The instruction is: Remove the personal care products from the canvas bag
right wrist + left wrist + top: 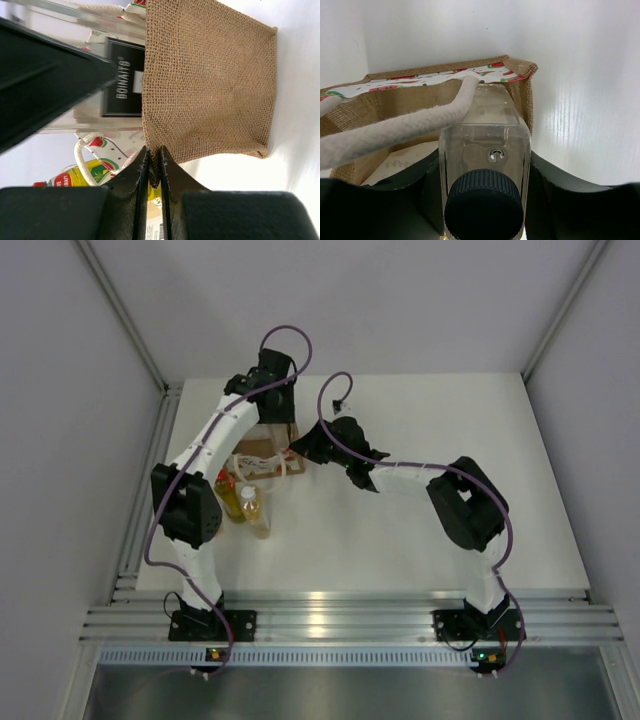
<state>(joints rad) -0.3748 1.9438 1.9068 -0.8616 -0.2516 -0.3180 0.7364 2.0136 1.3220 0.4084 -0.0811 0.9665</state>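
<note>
On the white counter sits the tan burlap canvas bag with white rope handles, one edge pinched in the closed right claw. At its mouth, the clear square bottle with a black cap is clamped in the left claw. Extraction looks under way; the next move likely calls for a straight lift past the rope handle.

1. Left wrist view: the clear bottle has its lower body hidden inside the canvas bag, and its dark cap is cut by the bottom edge.
2. Right wrist view, lower left: the yellow-green bottle is partly hidden behind the rope handle.
3. Top view: the canvas bag is partly covered by the left arm.
</note>
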